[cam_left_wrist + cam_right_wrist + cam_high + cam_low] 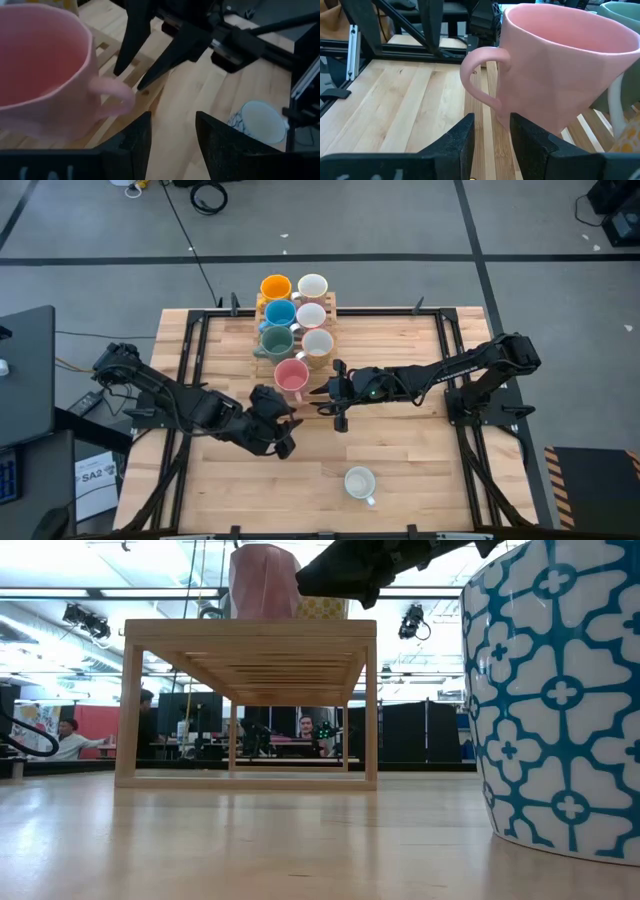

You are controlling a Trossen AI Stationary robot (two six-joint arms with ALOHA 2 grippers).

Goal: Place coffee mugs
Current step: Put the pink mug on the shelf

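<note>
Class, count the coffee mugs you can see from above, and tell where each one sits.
8. Seven on the wooden rack: orange, blue, green, pink in one column; three white or cream beside them. One patterned mug stands alone on the table. Others may be hidden.

Seven mugs (295,330) stand in two rows on the rack (327,304); one mug (359,483) apart on the table (420,450)

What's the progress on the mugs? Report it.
Done: seven mugs stand in two rows on the slatted wooden rack, the pink mug at the near end. In hand: nothing; the left tool and right tool flank the pink mug, both open and empty. Left: the white patterned mug alone on the table.
</note>
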